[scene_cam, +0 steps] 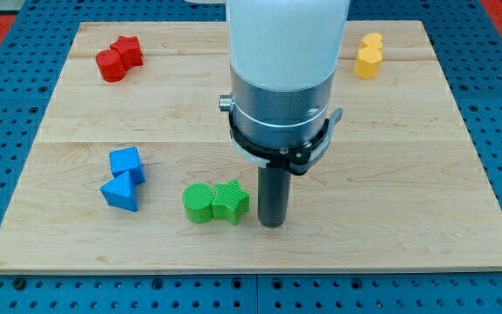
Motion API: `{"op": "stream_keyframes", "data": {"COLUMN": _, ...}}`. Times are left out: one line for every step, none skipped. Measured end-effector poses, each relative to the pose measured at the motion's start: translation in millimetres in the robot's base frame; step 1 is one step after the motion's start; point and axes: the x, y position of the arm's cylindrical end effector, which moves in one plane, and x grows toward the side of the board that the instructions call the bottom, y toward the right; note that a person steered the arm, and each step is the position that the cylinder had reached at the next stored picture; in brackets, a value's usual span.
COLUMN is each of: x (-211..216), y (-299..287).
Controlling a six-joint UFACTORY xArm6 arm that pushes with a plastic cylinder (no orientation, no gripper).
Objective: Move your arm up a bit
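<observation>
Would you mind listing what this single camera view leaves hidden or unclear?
- The board behind the arm: hidden at the view's top centre.
- The arm's upper part: cut off by the view's top edge.
- The yellow blocks: shapes too small to make out.

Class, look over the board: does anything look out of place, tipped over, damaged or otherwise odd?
Nothing stands out. The blocks sit flat in tidy pairs: red, yellow, blue and green. My tip rests just right of the green pair. The board looks undamaged.
</observation>
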Motion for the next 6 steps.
{"op": "stream_keyframes", "data": {"x": -64.8, "y": 22.5}}
{"op": "stream_keyframes", "data": {"x": -105.5, "y": 16.2}}
{"op": "stream_keyframes", "data": {"x": -111.7, "y": 7.8}}
{"op": "stream_keyframes", "data": {"x": -111.7, "y": 7.8}}
{"op": "stream_keyframes", "data": {"x": -125.3, "y": 7.6}}
{"op": "stream_keyframes", "data": {"x": -149.8, "y": 5.9}}
